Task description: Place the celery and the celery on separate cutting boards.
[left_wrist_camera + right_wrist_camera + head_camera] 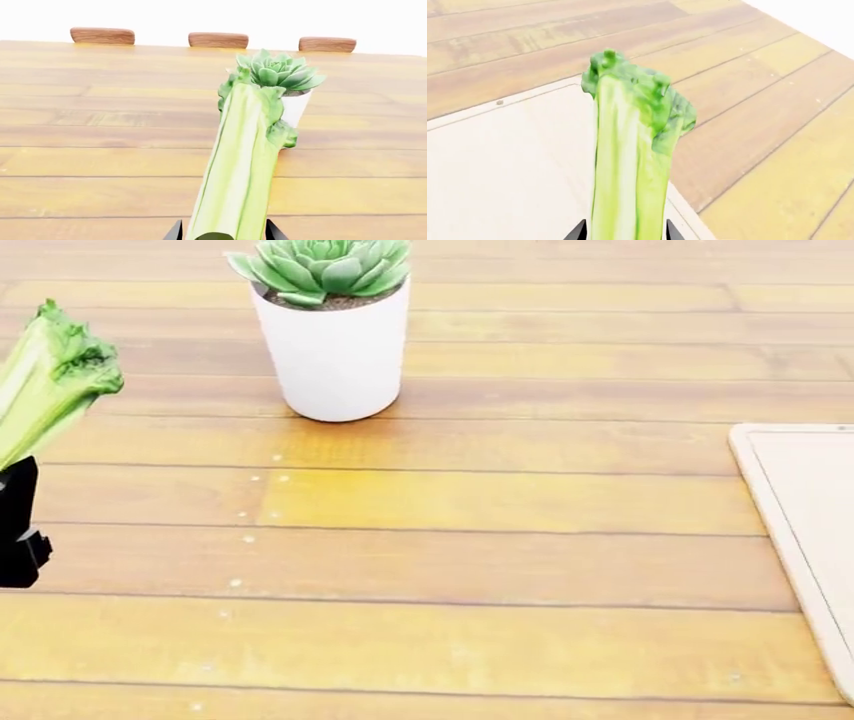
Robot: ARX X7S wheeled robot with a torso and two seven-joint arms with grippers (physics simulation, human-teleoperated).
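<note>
One pale green ribbed celery bunch [235, 165] with a darker leafy top stands between the dark fingers of the left gripper [222, 231], which is closed on its lower stalks; in the left wrist view the bunch rises away from the camera, its leaves reaching up in front of a spiky green succulent in a round white pot [283, 85] that stands on the table beyond it. In the head view only the upper part of this celery [47, 380] shows at the left edge, tilted and held clear above the tabletop, with a dark piece of the left gripper [19, 525] just below it; the succulent pot [334, 340] stands well apart from it, farther back on the table. The second, alike celery bunch [630, 165] is clasped between the fingers of the right gripper [624, 232], whose dark tips frame its stalks; it hangs over the corner area of a pale off-white cutting board with a raised rim [507, 165], and whether it touches the board I cannot tell. That board [801, 530] lies at the right edge of the head view, cut off by the frame. Everything sits on a wooden plank table in warm yellow-brown tones [467, 570], and along its far edge the left wrist view shows three brown wooden chair backs [217, 40].
</note>
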